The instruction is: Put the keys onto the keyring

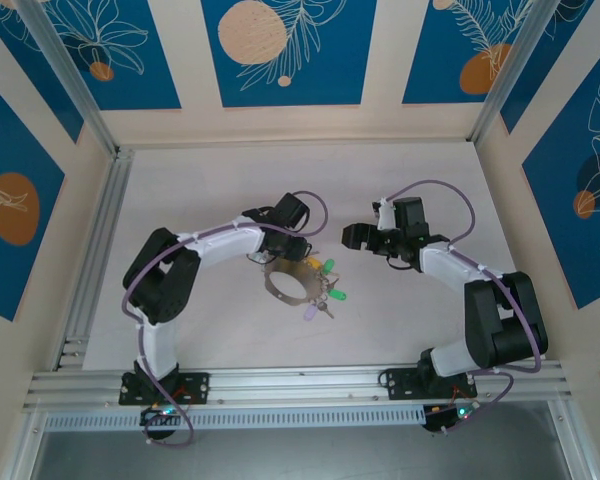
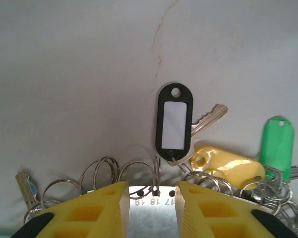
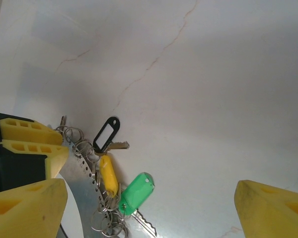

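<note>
The keyring (image 1: 271, 290) is a flat silver band with numbered holes (image 2: 154, 208), lying on the white table. Along its right side hang small split rings (image 2: 102, 173) and keys with tags: black (image 2: 174, 121), yellow (image 2: 228, 166) and green (image 2: 277, 144). From above I see green (image 1: 340, 296) and purple (image 1: 308, 313) tags. My left gripper (image 2: 151, 191) sits over the band's far edge (image 1: 280, 260), its jaws a narrow gap apart, the band passing beneath them. My right gripper (image 3: 150, 184) hangs wide open, right of the ring (image 1: 352, 237), nothing between its fingers.
In the right wrist view the band (image 3: 79, 178) curves down the left side, with the black (image 3: 106, 133), yellow (image 3: 108, 173) and green (image 3: 137, 193) tags beside it. Aluminium rails (image 1: 90, 270) edge the table on the left and near sides.
</note>
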Action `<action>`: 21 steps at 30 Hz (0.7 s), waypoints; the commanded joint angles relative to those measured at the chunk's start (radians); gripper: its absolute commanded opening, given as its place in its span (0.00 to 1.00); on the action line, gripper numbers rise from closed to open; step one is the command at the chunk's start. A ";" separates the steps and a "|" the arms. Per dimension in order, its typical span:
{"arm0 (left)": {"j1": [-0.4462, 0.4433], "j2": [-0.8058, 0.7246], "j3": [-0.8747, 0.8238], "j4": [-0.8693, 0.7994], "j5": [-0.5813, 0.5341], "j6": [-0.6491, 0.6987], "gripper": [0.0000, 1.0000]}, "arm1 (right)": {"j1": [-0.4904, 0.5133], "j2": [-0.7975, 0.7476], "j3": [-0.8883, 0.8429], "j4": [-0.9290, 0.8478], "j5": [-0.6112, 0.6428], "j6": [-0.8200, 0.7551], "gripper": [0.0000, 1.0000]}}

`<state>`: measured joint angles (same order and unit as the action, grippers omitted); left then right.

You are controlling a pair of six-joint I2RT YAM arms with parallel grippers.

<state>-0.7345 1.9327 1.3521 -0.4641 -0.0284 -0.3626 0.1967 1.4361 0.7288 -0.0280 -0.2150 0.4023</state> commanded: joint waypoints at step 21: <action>-0.039 0.101 0.119 -0.116 -0.059 0.042 0.19 | -0.066 -0.070 -0.046 0.033 -0.058 0.016 0.87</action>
<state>-0.7605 2.0048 1.4414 -0.5434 -0.0658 -0.3344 0.1398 1.3937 0.6975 -0.0067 -0.2447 0.4061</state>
